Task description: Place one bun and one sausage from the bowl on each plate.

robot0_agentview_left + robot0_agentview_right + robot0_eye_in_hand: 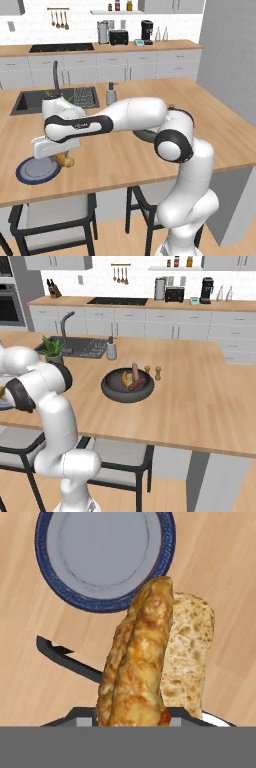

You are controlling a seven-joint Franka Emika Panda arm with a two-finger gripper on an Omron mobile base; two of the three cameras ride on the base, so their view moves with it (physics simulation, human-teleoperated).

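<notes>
A golden-brown bun [142,662] stands upright between my fingers, with a paler bread face on its right side. My gripper [63,159] is shut on this bun [65,161], just above the counter at the right edge of a grey plate with a blue rim [36,171]. In the hand view the plate [105,552] lies beyond the bun and has nothing on it. The dark bowl [112,391] sits mid-counter, holding two reddish sausages [137,384] and a yellowish bun [125,378]. My arm hides most of the bowl [145,135] in the left base view.
A sink [35,100] with a drying rack and a soap dispenser [111,93] lie behind the arm. A potted plant [52,350] and two small shakers [152,372] stand near the bowl. Stools [50,215] are tucked under the counter's front edge.
</notes>
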